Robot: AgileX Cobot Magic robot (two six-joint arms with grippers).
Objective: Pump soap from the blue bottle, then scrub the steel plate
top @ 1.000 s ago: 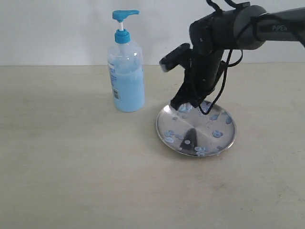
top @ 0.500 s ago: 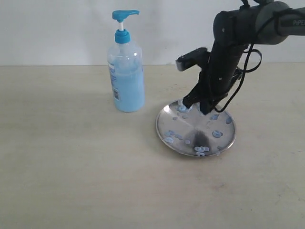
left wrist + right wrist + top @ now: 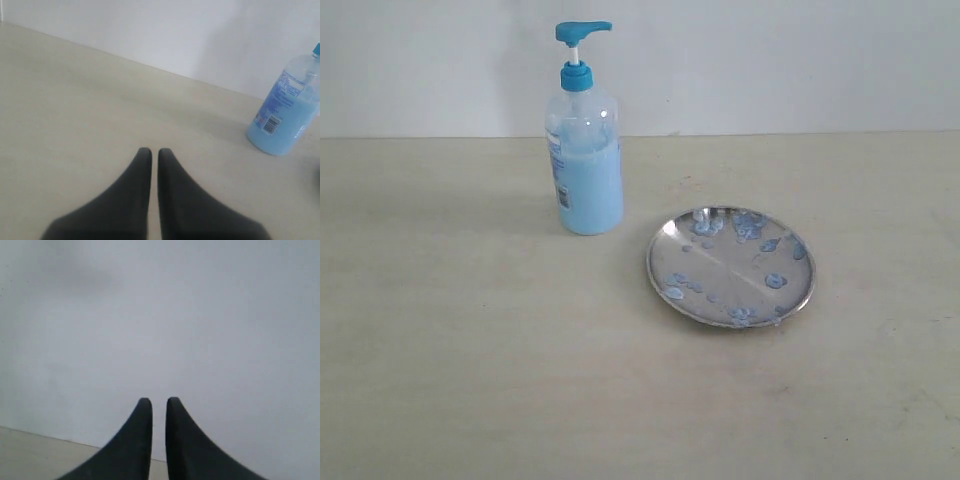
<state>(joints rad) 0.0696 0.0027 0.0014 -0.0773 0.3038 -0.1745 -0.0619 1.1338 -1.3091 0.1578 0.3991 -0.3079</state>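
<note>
The blue bottle [image 3: 586, 150] stands upright on the table, its pump head raised, half full of light blue soap. To its right lies the steel plate [image 3: 731, 266], dotted with pale blue soap blobs [image 3: 775, 281]. Neither arm shows in the exterior view. In the left wrist view my left gripper [image 3: 151, 151] is shut with nothing between its fingers, low over bare table, and the bottle [image 3: 286, 112] stands well off to one side. My right gripper [image 3: 155, 401] is shut and empty, pointing at the white wall.
A white wall [image 3: 770, 60] backs the beige table [image 3: 470, 350]. Nothing else stands on the table besides the bottle and the plate.
The right arm, which was down over the back of the plate, has lifted away and left the exterior view. Bottle and plate have not moved.
</note>
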